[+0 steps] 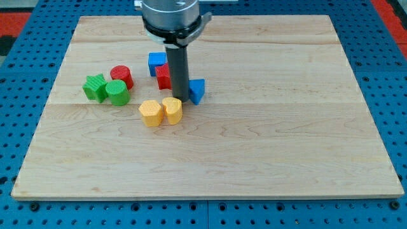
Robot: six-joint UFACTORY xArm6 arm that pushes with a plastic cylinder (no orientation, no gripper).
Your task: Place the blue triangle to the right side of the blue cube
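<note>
The blue triangle [198,90] lies near the board's middle, just right of my rod. My tip [180,98] stands on the board touching the triangle's left side. The blue cube [156,62] sits up and to the left of the tip, partly hidden by the rod. A red block [163,76] lies between the cube and the tip, its shape half hidden behind the rod.
A yellow hexagon-like block [151,112] and a yellow block [172,109] lie just below the tip. A red cylinder [121,76], a green star-like block [95,87] and a green cylinder [117,92] sit at the left. The wooden board [286,146] rests on a blue pegboard.
</note>
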